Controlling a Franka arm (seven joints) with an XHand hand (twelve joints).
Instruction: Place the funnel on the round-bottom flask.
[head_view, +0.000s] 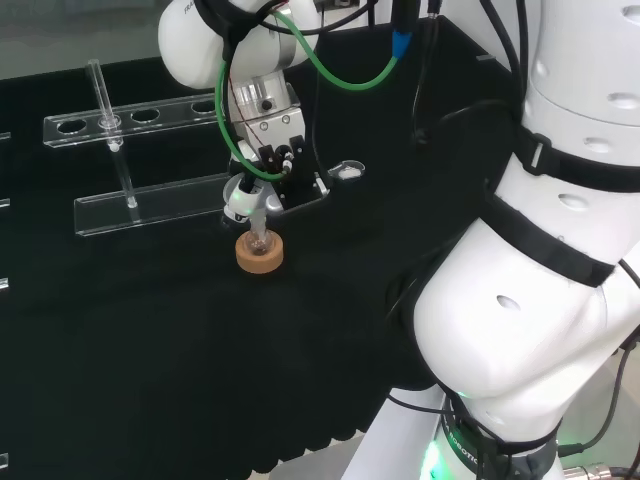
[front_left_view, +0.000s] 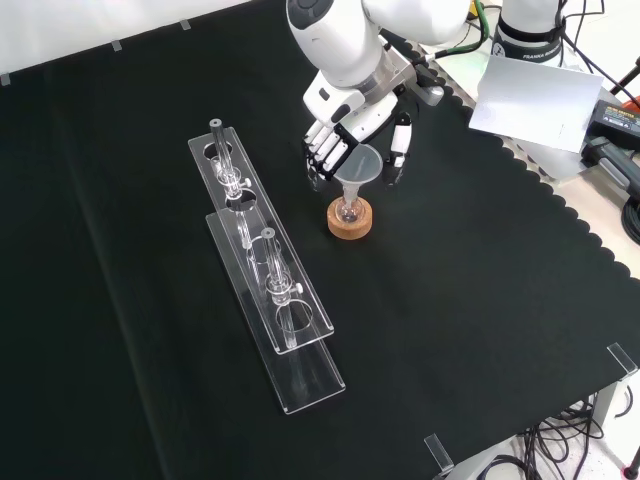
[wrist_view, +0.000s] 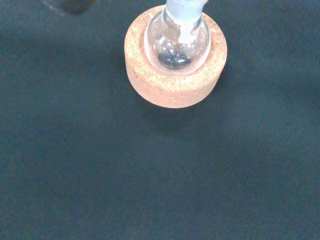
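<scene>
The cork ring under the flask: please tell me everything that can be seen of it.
The cork ring is a low, round stand of light brown, grainy cork with a hollow in its middle. It lies flat on the black cloth, to the right of the clear rack in the front view. The round flask sits upright in the hollow, and the funnel stands over it. The hand is just above, not touching the ring.
</scene>
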